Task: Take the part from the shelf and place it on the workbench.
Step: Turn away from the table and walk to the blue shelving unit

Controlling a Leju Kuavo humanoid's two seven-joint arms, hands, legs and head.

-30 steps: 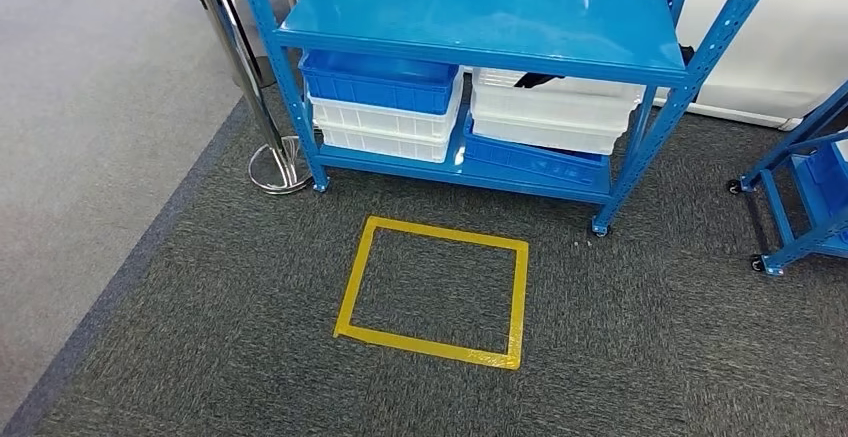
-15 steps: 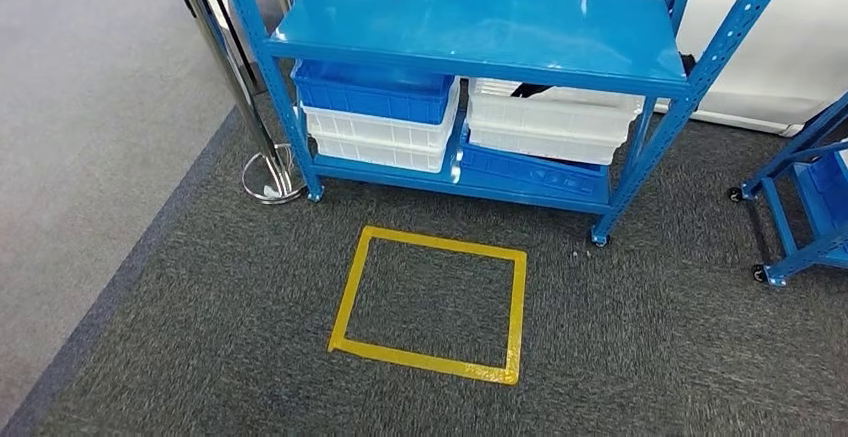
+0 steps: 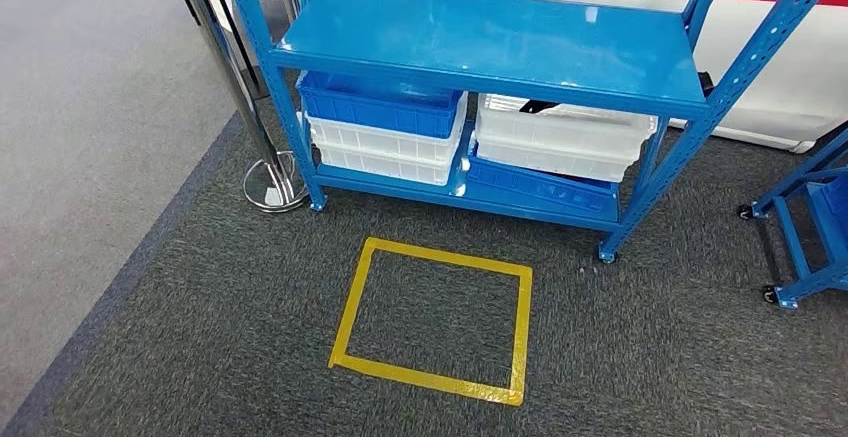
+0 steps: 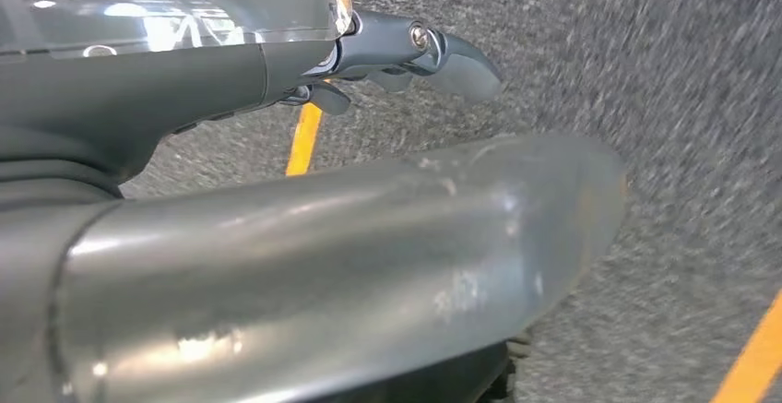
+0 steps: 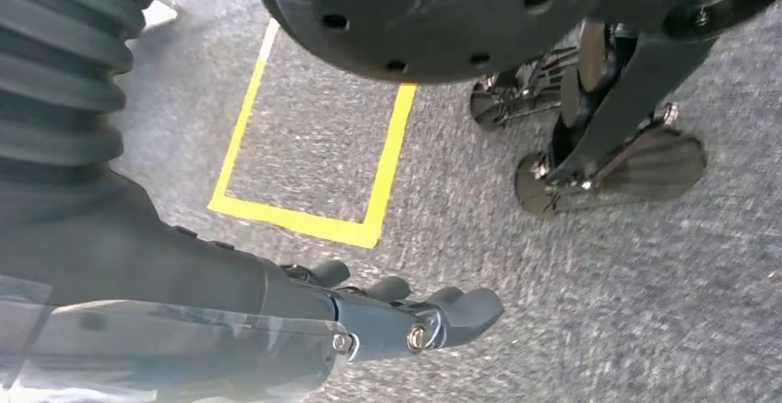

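View shifted; shelf [image 3: 480, 42] holds two blue, four white bins.

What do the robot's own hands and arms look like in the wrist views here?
The left hand has dark grey fingers with a silver screw at the joint, under a glossy clear cover; a thick, scuffed grey thumb lies alongside. The right hand has matching dark fingers with silver screws, a clear cover, and a black ribbed cover behind it.

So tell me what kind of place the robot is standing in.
Probably a factory or warehouse demo floor: a blue metal shelf rack on casters holds stacked blue and white plastic bins, a yellow tape square marks the grey carpet, and a chrome barrier post stands beside the rack.
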